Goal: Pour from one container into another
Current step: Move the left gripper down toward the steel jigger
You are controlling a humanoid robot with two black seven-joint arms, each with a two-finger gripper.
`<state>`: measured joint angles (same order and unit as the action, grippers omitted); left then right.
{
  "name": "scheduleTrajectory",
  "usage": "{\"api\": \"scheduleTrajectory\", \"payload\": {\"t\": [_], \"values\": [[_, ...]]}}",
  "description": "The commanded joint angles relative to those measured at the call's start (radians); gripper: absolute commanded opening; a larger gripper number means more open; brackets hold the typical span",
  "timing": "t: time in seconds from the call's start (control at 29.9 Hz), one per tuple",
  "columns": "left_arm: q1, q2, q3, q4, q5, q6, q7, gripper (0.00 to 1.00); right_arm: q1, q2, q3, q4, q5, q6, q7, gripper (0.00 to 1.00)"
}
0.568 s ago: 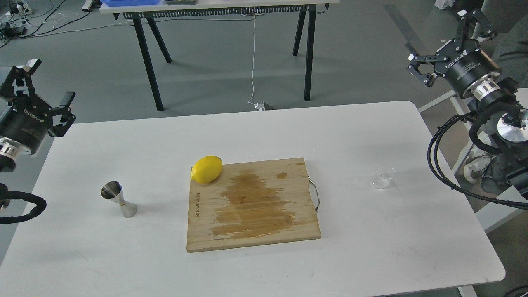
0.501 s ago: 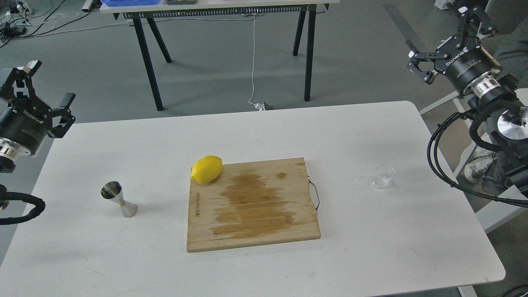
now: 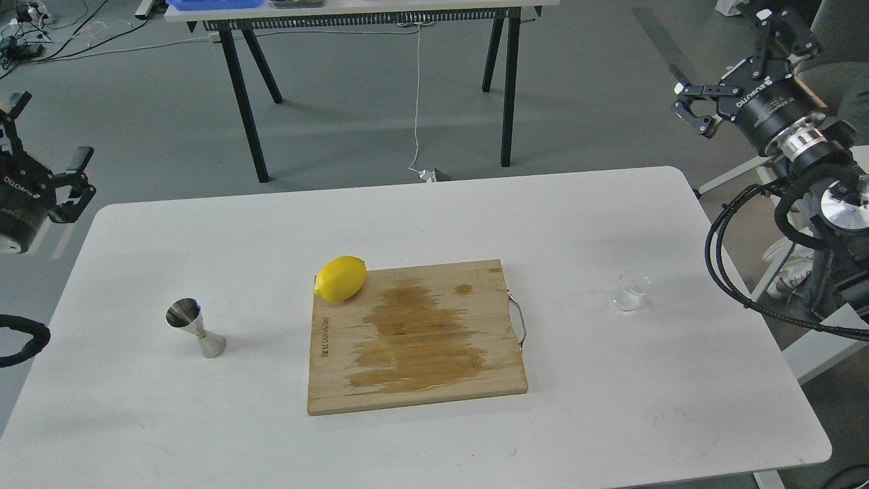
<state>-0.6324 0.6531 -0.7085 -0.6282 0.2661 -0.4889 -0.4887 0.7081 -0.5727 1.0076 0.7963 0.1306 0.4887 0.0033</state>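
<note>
Ideally the right end effector (image 3: 736, 68) (spread wide, like the left (image 3: 41, 146)) drops squarely around the cup (image 3: 630, 291) below it.

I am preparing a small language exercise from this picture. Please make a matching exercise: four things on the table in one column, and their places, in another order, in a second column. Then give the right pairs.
Things:
1. lemon
2. steel jigger
3. glass cup
4. cutting board

Places:
A. alone on the right part of the table
B. on the far left corner of the board
C. in the middle of the table
D. upright on the table, left of the board

Pairs: 1-B, 2-D, 3-A, 4-C
</note>
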Motion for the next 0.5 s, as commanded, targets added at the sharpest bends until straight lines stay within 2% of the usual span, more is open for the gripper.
{"api": "scheduleTrajectory", "payload": {"t": [0.0,0.23,0.33,0.43,0.47], "values": [[-0.003,0.010,0.001,-0.004,0.060,0.000,0.000,0.99,-0.004,-0.009,0.002,0.001,0.000,0.000,0.000,0.99],[-0.064,0.080,-0.006,-0.051,0.600,0.000,0.000,0.99,-0.010,-0.016,-0.003,0.001,0.000,0.000,0.000,0.99],[-0.058,0.140,-0.002,-0.154,0.671,0.000,0.000,0.99,-0.012,-0.016,-0.006,0.004,0.000,0.000,0.000,0.99],[-0.030,0.219,0.003,-0.316,0.691,0.000,0.000,0.99,-0.019,-0.016,-0.006,0.004,0.000,0.000,0.000,0.99],[-0.011,0.242,0.001,-0.362,0.718,0.047,0.000,0.99,-0.024,-0.016,-0.006,0.003,0.000,0.000,0.000,0.99]]}}
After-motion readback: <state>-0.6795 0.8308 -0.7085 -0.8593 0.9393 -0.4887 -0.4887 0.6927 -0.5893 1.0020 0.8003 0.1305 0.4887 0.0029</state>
